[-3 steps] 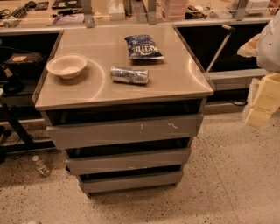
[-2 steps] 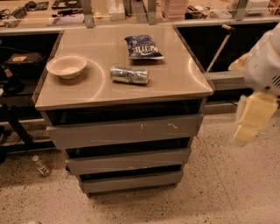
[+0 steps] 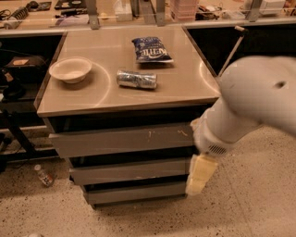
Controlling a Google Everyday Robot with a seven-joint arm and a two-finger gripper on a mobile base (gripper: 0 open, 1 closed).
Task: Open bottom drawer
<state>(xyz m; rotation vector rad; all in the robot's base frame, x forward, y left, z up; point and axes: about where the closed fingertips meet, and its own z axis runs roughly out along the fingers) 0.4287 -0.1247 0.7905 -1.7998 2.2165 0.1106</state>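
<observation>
Floor point(image 3: 259, 199): pale speckled terrazzo, running under and around everything. Centre: low grey cabinet point(image 3: 185, 88), flat top with a dull sheen and curved glare streaks under warm, yellowish light. Behind it, touching or just beside its back edge, a long counter point(image 3: 46, 28) crosses the whole view, cluttered on top; items too small to tell. Three metal posts point(image 3: 92, 11) rise from it. Under the counter, dark open bays point(image 3: 259, 41) on both sides. A thin white rod point(image 3: 230, 51) leans in the right bay. Left: black frame point(image 3: 18, 134) on the floor, small bottle point(image 3: 44, 176) lying near it. Gripper point(image 3: 196, 185) hangs at the cabinet's right front corner.
</observation>
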